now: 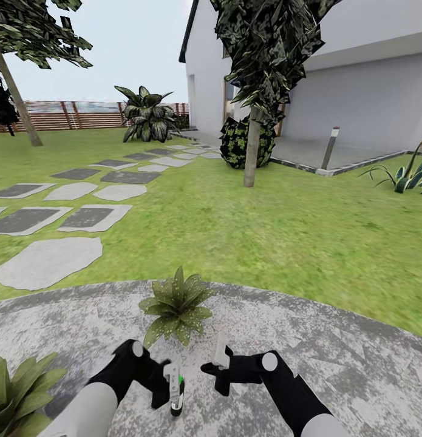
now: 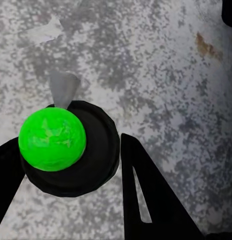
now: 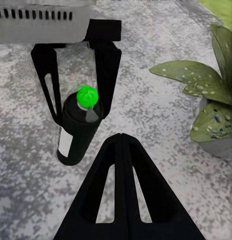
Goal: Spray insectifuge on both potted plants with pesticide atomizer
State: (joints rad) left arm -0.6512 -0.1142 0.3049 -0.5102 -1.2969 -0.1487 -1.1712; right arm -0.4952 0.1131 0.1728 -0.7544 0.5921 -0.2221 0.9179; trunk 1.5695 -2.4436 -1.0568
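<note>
Here the round patio (image 1: 332, 340) spreads under both arms, with one potted plant (image 1: 176, 304) just ahead. The pesticide atomizer (image 1: 176, 391) hangs upright over the paving. It looks light, stiff and smooth, so the best hold seems the dark body below the head. The left end effector (image 3: 78, 75), arm bent inward, clamps it there. The right end effector (image 3: 122, 187) has its fingers together, empty.

Surface: round grey speckled paved patio (image 1: 332, 364), bordered by green lawn (image 1: 283, 243) along its far edge.
On patio, 12 o'clock: potted plant (image 1: 176, 306), pale-speckled leaves, near the far edge.
On patio, 8 o'clock: second potted plant (image 1: 16, 388).
On lawn, 10 o'clock: stepping stones (image 1: 71, 212) leading away.
</note>
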